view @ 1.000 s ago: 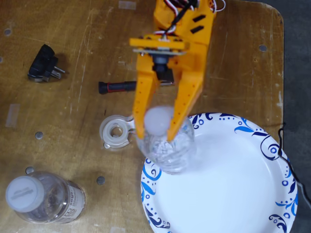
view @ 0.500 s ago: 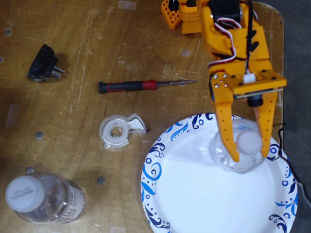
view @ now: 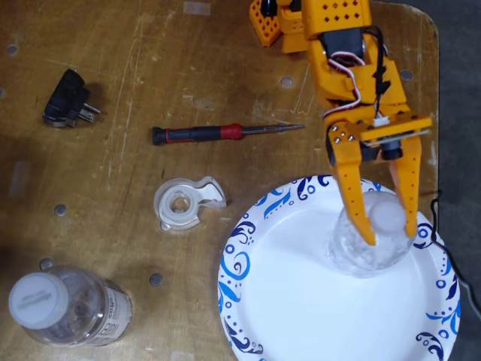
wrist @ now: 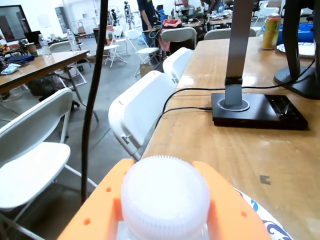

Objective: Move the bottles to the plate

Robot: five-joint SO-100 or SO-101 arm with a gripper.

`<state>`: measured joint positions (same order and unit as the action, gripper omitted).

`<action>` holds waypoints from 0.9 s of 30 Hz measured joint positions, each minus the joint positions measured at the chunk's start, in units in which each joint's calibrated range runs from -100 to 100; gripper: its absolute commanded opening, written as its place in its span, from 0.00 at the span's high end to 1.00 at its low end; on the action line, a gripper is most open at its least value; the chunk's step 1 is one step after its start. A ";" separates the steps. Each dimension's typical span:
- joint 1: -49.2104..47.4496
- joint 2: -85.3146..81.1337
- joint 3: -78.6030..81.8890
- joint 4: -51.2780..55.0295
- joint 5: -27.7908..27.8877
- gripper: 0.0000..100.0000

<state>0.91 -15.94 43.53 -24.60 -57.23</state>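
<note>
Seen from above in the fixed view, an orange robot arm reached down from the top edge over a scuffed wooden tabletop. Its jaws, the gripper, were closed around the neck of a small clear bottle with a white cap, one orange finger on each side. That bottle stood upright on the right part of the plate, a large white paper plate with blue swirls round its rim, which filled the lower right of the view. The second bottle, wider and carrying a white printed label, stood well apart at the lower left corner of the tabletop. A clear round tape dispenser lay just left of the plate. Above it lay a red-and-black screwdriver, and a black plug adapter sat at the upper left. In the wrist view, the white ribbed cap filled the bottom centre, with an orange finger pressed against each side.
</note>
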 measured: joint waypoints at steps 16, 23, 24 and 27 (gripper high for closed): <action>-2.92 -0.17 6.74 -8.00 2.14 0.96; -2.64 -0.42 10.70 -12.77 1.98 0.96; -2.64 -0.50 10.79 -12.85 1.98 0.96; -2.64 -0.50 10.79 -13.02 2.03 0.96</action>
<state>-1.73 -16.44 54.32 -37.62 -55.20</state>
